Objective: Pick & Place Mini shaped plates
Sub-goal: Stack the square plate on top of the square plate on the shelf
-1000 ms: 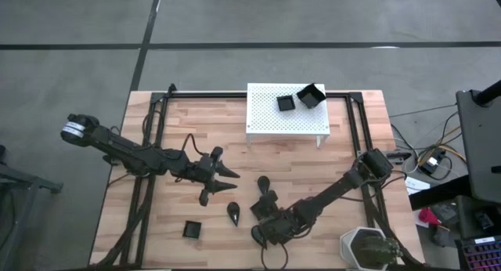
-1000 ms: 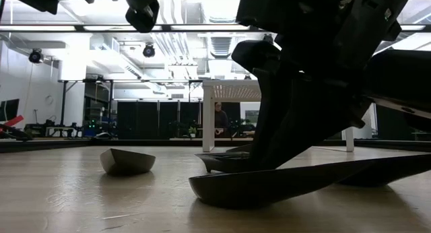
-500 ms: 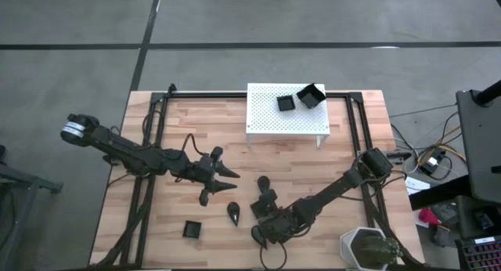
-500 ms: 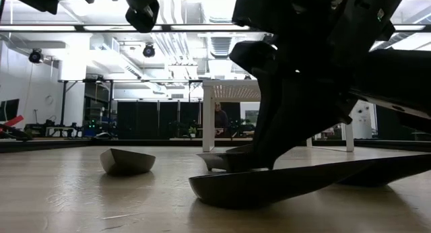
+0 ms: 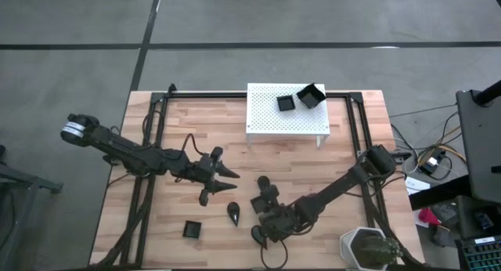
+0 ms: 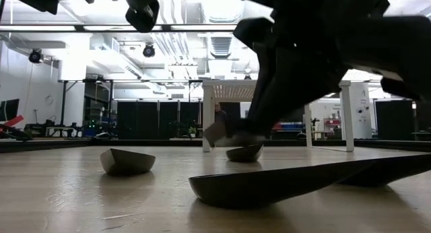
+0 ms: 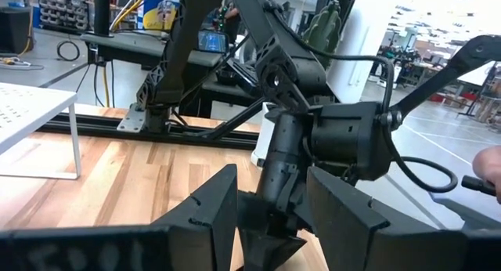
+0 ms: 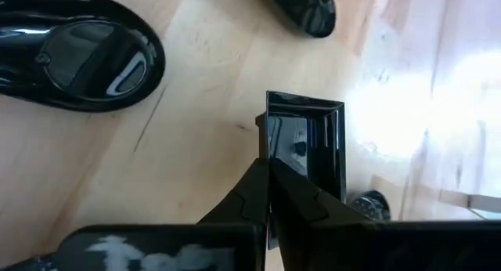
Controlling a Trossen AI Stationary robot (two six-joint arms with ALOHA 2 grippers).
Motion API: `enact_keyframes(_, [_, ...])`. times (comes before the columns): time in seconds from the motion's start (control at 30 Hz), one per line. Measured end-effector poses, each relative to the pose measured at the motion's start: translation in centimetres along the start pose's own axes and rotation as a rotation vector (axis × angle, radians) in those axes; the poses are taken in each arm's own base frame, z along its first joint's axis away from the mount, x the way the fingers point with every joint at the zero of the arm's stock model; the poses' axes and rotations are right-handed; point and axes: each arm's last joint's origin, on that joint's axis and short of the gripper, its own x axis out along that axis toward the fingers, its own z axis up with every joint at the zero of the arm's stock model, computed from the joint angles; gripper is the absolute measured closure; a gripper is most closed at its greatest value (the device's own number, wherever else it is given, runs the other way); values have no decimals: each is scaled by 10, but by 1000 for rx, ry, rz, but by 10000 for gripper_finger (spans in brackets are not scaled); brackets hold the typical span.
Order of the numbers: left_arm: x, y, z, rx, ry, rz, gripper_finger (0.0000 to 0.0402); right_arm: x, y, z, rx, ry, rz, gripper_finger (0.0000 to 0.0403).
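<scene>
Right end effector (image 5: pixel 268 202) low at centre of the high view, pressed together on the rim of a square plate (image 8: pixel 307 146), plate lifted clear of the counter (image 5: pixel 352 146) in the low view. Left end effector (image 5: pixel 225 181) left of centre, spread, holding nothing, hovering over bare wood. Teardrop plate (image 5: pixel 233 214) lying just left of the right end effector, another (image 5: pixel 264 182) just above it, a third (image 5: pixel 259 235) below. Second square plate (image 5: pixel 192 229) at lower left of the counter. Two more square plates (image 5: pixel 286 103) on the white perforated stand (image 5: pixel 266 118) at upper centre, one (image 5: pixel 311 95) tilted. White pot with plant (image 5: pixel 366 248) at lower right corner.
</scene>
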Motion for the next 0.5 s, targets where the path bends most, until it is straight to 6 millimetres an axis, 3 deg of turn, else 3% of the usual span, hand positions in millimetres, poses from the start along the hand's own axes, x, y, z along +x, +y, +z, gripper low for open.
enact_keyframes(0.27, [0,0,0,-2,0,0,254,-19,-13,7,-37,55,-91,395])
enact_keyframes(0.5, [0,-3,0,-4,-6,-23,254,-55,-36,0,-7,61,-212,395])
